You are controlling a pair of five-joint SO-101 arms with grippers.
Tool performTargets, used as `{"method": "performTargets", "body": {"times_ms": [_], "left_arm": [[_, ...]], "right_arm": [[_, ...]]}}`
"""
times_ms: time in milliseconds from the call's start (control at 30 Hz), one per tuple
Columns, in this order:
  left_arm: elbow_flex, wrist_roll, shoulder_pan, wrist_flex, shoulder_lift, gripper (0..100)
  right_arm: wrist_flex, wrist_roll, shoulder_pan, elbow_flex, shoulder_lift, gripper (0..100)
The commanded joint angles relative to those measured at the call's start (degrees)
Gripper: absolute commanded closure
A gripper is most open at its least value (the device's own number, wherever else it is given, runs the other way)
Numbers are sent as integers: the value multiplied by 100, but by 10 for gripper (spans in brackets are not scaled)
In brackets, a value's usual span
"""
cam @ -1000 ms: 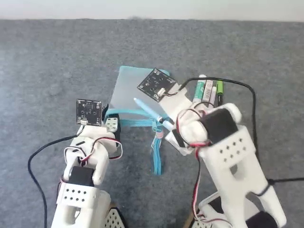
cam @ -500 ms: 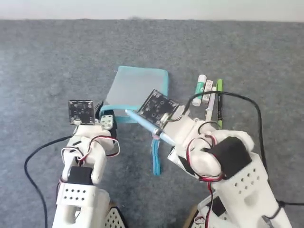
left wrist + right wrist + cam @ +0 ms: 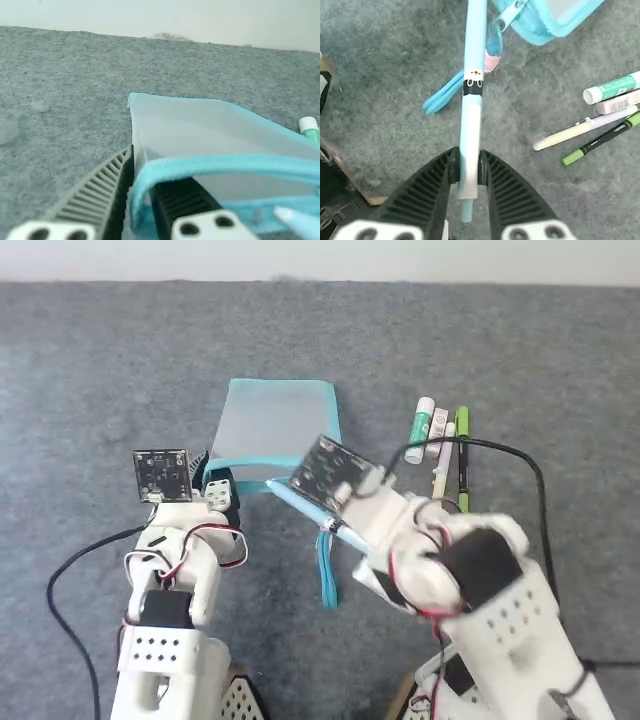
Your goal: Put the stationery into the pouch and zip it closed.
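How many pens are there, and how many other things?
Pens: 3 (blue pen, pale pen, green pen)
Glue stick: 1
Small box: 1
Pouch: 1
Total: 6

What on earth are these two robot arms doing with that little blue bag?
They are packing stationery into a pouch. The left gripper pinches the edge of the pouch's open mouth, one finger inside and one outside. The right gripper grips a light blue pen, pointing it at that opening. A glue stick, a green pen and a few other pieces lie on the grey mat, not yet packed.
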Motion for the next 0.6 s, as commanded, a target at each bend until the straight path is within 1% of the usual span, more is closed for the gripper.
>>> {"method": "performTargets", "body": {"times_ms": [0, 167, 333, 500, 567], "left_arm": [[-84, 53, 264, -44, -44, 988], [-75, 44, 308, -44, -44, 988], [-75, 44, 316, -44, -44, 988], [-75, 44, 607, -35, -53, 988], [-75, 44, 686, -35, -53, 988]], "right_arm": [[84, -18, 40, -765, 804, 992], [75, -220, 40, -1925, 2211, 991], [-418, -580, 48, -2857, 3319, 990], [-1156, -624, -84, -2998, 3943, 981], [-1341, -642, -180, -2998, 4048, 938]]}}
